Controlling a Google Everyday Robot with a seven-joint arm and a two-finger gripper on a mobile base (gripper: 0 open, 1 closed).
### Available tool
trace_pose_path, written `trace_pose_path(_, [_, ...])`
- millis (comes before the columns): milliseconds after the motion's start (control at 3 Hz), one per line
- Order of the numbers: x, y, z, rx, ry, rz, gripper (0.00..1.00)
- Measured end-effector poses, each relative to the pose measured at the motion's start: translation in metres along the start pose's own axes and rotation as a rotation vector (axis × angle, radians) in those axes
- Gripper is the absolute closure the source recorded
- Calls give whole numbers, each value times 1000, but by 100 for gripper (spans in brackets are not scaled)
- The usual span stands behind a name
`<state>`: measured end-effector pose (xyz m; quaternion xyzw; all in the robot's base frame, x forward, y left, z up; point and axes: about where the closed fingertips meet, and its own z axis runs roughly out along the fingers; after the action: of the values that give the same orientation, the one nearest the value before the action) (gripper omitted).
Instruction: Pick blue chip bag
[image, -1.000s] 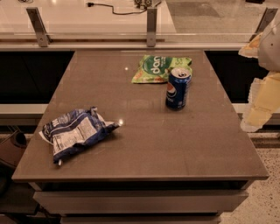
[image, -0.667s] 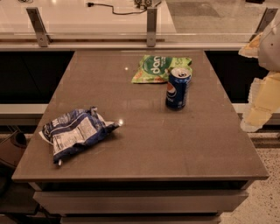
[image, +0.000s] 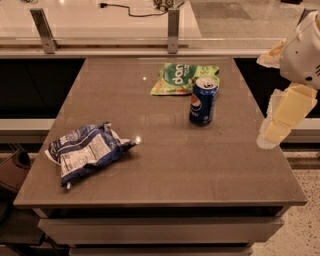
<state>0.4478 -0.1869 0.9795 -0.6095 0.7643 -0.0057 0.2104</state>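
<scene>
The pincer (image: 277, 125), wide open, hangs beside the worktop (image: 170, 165); crossing to the blue chip bag (image: 86, 151) could topple the Pepsi can (image: 203, 101)

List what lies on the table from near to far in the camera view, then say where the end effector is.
blue chip bag → Pepsi can → green snack bag. The end effector hangs beyond the right edge of the table, over none of them.

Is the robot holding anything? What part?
Nothing. The gripper hangs past the right edge of the table, away from everything; the blue chip bag lies untouched on its left side.
</scene>
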Motion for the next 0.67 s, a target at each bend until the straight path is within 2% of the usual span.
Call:
trace_pose_path(333, [-32, 19, 3, -6, -139, -25, 0])
trace_pose_path(667, [-77, 47, 5, -12, -282, -86, 0])
